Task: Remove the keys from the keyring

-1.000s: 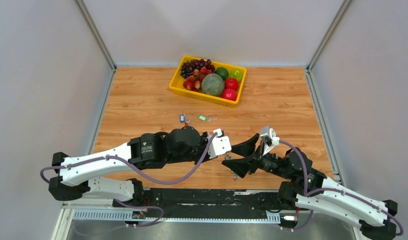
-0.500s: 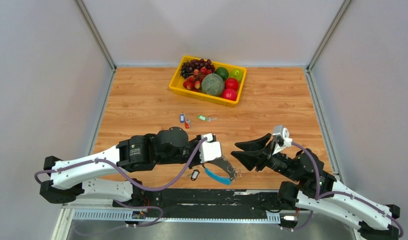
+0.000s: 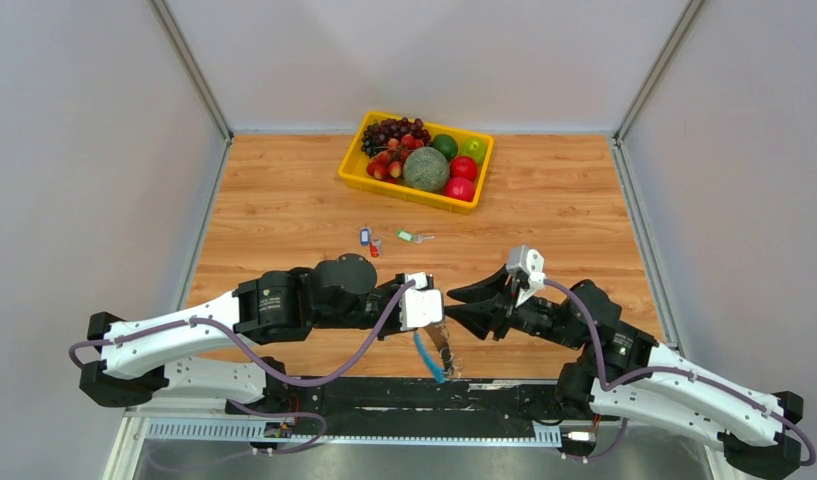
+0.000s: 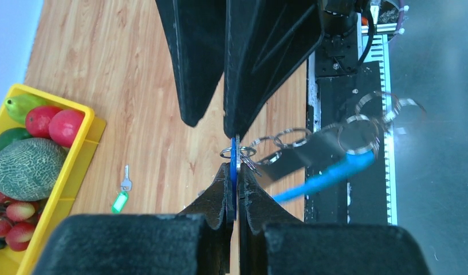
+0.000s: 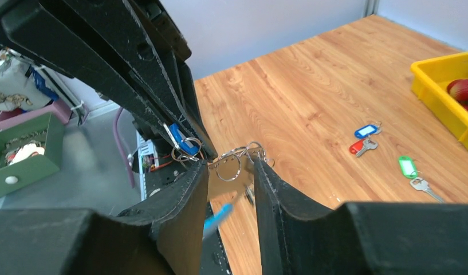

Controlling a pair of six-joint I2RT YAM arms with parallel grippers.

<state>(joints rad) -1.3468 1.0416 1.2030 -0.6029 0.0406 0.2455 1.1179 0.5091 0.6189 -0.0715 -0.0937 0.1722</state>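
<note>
- Top external view: the right gripper [image 3: 452, 308] has swung back in from the right, jaws partly open and closing, and now sits nose to nose with the left gripper [image 4: 234, 172].
- The left gripper is clamped on a blue plastic-headed key [image 4: 234, 150].
- The floppy grey keyring with its bright blue section [image 3: 434, 358] dangles beneath, at the near edge of the wooden table [image 3: 284, 200].
- Small silvery split rings [image 5: 234, 160] sit between the right gripper's open fingers, so a pull looks next.
- A loose green-tagged key [image 3: 408, 237] lies farther up the table, already off.
</note>
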